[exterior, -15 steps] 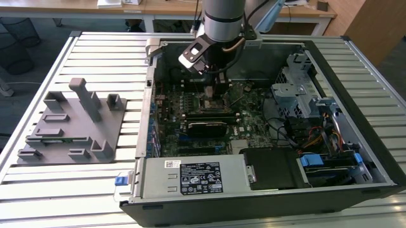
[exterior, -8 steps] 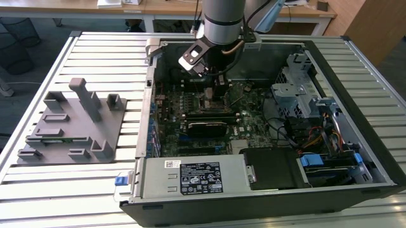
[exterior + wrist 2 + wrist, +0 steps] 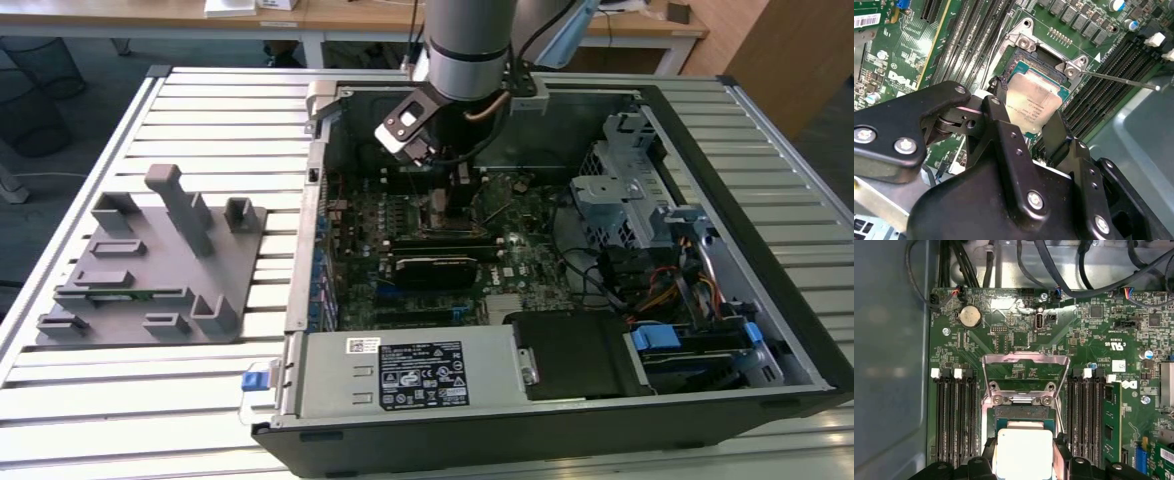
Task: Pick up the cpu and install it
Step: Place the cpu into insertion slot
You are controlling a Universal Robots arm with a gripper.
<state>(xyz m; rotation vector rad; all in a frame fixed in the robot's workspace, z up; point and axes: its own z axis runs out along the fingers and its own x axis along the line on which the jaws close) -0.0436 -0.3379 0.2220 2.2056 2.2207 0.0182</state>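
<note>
We see the robot arm reaching down into an open dark computer case [image 3: 787, 300] that lies on a slatted metal table [image 3: 200, 100]. The black two-finger gripper [image 3: 457, 200] sits over the far middle of the green motherboard [image 3: 400, 215]. A grey plastic fixture [image 3: 147, 270] lies on the table at the exterior view's left, well apart from the case. A silver power supply box with a label [image 3: 400, 375] is at the near edge of the case.

In both wrist views the cpu [image 3: 1031, 100] [image 3: 1024, 450], a small flat square chip with a shiny silver-white metal top, sits between the gripper's black fingers [image 3: 999, 120]. The gripper [image 3: 1026, 117] [image 3: 1024, 462] is pinching the cpu, one finger against each of two opposite edges. The cpu is right at the dark square socket [image 3: 1041, 55]; we cannot tell whether it is seated or just above it.

The silver metal load plate [image 3: 1024, 371] is hinged open and stands up just beyond the socket. A thin metal lever rod [image 3: 1119, 80] sticks out to one side of the socket. Black memory slots [image 3: 954, 420] run on both sides of the socket. A round silver coin battery [image 3: 969, 316] sits on the board, well apart from the cpu.
</note>
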